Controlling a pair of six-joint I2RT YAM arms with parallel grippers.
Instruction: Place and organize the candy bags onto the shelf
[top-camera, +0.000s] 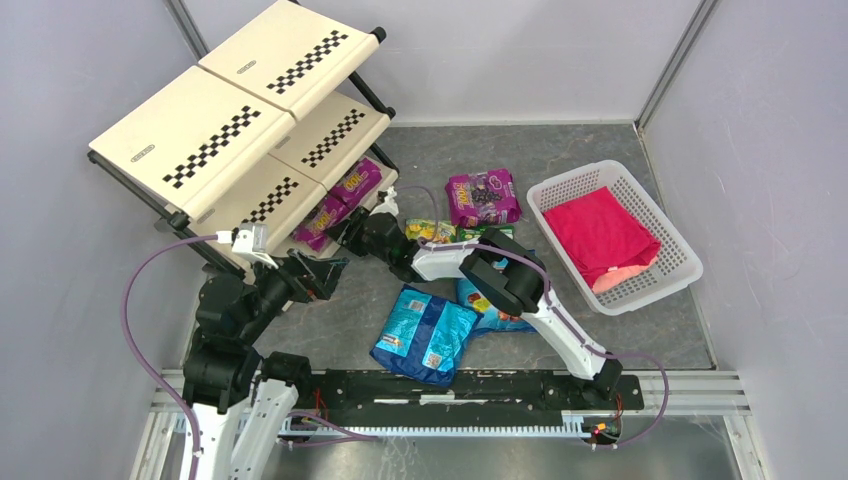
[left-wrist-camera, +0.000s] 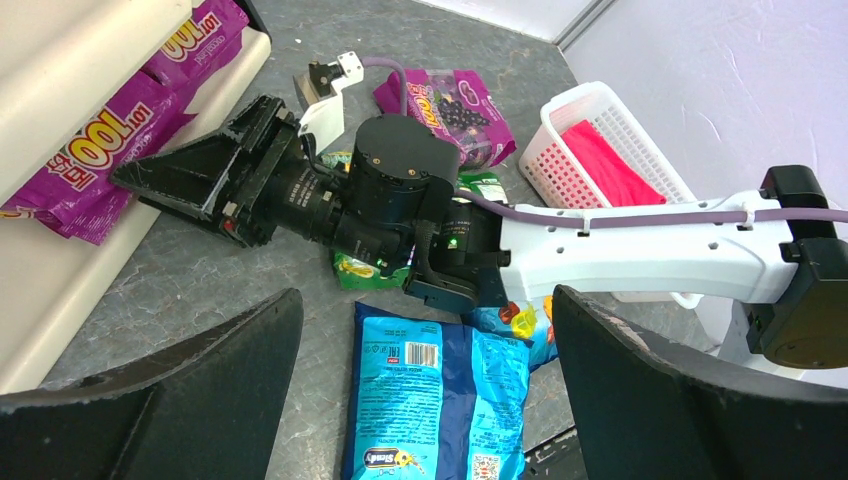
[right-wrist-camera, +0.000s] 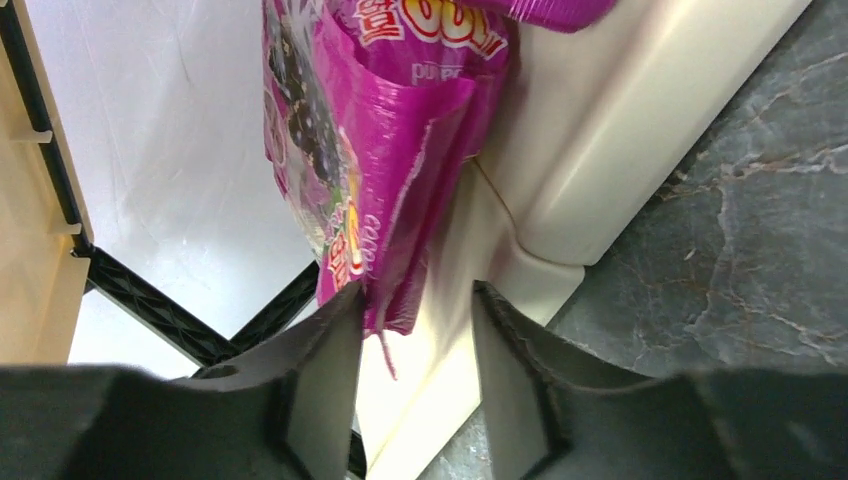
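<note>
My right hand (right-wrist-camera: 415, 300), fingers narrowly parted and pinching nothing, is at the end of the purple grape bag (right-wrist-camera: 390, 150) on the shelf (right-wrist-camera: 600, 130)'s lowest tier. The bag runs lengthwise straight ahead. My left hand (left-wrist-camera: 425, 300) gapes wide, farther off.

The shelf (top-camera: 225, 120) stands slanted in the far left corner of the grey surface (top-camera: 590, 150). Two magenta candy bags (top-camera: 340, 198) lie side by side on its lowest tier. The right gripper (top-camera: 347, 230) reaches to the front of that tier, just beside these bags. The left gripper (top-camera: 322, 272) hangs close by, nearer the left edge. Toward the middle lie a third magenta bag (top-camera: 483, 197) and a green-yellow bag (top-camera: 430, 230), the latter partly under the right arm (top-camera: 545, 310). A blue bag (top-camera: 425, 337) lies close to the near edge, and a second blue bag (top-camera: 495, 318) is half hidden beneath that arm's elbow. By the right edge, a white basket (top-camera: 660, 215) holds a pink-red cloth (top-camera: 600, 235).
</note>
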